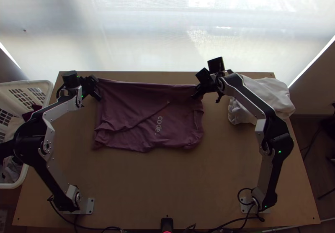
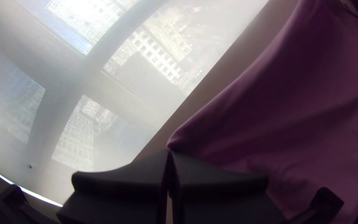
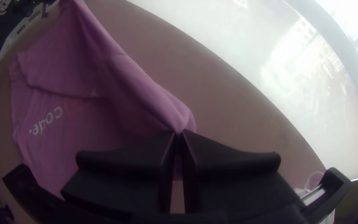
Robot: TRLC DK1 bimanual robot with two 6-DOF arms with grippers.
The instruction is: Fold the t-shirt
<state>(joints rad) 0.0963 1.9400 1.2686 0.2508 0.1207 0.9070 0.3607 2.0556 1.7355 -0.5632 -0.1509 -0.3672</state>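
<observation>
Beyond the table's far edge, we see a broad, pale, translucent window covering, bright with daylight. In front of it spreads the light wooden table. Two white-and-black robot arms stand at its near corners, the left arm and the right arm, both reaching up toward the far half. Between their ends lies the purple t-shirt, on the far half of the table. We find it partly folded into a rough rectangle, its far edge almost straight, its near edge wavy, and the edge of one layer crossing it on a slant. At the left, beside the table, a white slatted basket holds some cloths. On the far right of the table, partly beneath the right arm, rests a bunched white cloth. At the shirt's far left corner, we see the left gripper clenched, with the fabric pinched at its tips. The right gripper is closed on the shirt too, gripping a gathered bit near the far right corner. Smallest of all, pale lettering marks the shirt's front, right of its middle.
</observation>
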